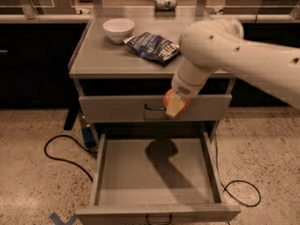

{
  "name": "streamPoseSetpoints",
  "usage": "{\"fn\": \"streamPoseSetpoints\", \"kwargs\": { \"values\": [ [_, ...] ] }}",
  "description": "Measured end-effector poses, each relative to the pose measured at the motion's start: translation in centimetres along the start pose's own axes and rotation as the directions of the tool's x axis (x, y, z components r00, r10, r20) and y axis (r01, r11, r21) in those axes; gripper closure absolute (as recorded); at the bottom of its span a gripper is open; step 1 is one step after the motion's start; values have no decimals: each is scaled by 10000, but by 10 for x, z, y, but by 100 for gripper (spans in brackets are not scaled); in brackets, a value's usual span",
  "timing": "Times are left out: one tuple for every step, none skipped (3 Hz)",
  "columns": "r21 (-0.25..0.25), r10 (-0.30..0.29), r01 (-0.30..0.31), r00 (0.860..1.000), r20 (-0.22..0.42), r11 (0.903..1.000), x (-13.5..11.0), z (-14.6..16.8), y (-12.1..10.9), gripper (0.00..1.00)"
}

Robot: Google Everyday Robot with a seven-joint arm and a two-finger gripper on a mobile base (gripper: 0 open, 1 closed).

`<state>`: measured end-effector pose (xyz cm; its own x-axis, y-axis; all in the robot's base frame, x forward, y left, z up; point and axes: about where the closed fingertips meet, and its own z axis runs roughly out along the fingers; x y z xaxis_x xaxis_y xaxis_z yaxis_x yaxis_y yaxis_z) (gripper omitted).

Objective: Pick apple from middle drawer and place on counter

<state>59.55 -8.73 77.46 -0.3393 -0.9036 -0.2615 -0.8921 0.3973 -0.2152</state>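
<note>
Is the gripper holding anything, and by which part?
The gripper, above the open middle drawer, holds the apple, one finger pressed across its near side.

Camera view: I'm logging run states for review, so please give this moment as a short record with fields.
gripper: above the open middle drawer, in front of the closed upper drawer front, shut on the apple
apple: held in the air, off the drawer floor, not yet on the counter
middle drawer: pulled out, floor bare, arm's shadow on it
counter: holds a white bowl and a chip bag
task stage: apple lifted; placing remains
</note>
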Motion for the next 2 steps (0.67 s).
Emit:
{"fn": "streamPoseSetpoints", "kwargs": {
  "values": [
    [180, -283, 300, 9957, -877, 9994, -1, -23, -52, 100],
    [629, 78, -28, 9968, -796, 9980, 1, -56, -77, 100]
  ]
}}
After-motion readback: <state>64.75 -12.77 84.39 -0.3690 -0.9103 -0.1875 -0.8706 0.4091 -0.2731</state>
